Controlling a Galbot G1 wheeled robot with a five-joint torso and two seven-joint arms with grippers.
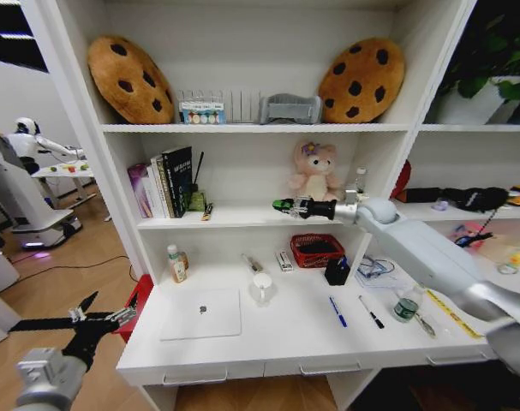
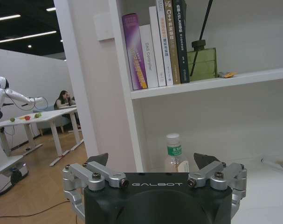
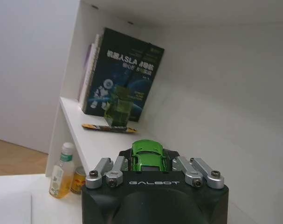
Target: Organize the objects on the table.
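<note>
My right gripper (image 1: 290,207) reaches over the white table (image 1: 285,347) to the middle shelf and is shut on the tiny green-black gadget (image 3: 148,156), a green toy car. The car hangs just above the shelf board, between the books (image 3: 122,79) and the plush bear (image 1: 315,171). On the table lie a silver laptop (image 1: 201,313), a white cup (image 1: 261,287), a blue pen (image 1: 337,312), a black pen (image 1: 371,312) and a white-capped bottle (image 1: 176,264) (image 1: 405,306). My left gripper (image 1: 61,312) hangs open and empty off the table's left end.
A green diffuser bottle (image 3: 119,105) and a small orange-black item (image 3: 108,128) sit on the shelf near the car. A red basket (image 1: 317,249) and a black pot (image 1: 337,271) stand at the table's back. Cookie cushions (image 1: 129,79) fill the top shelf.
</note>
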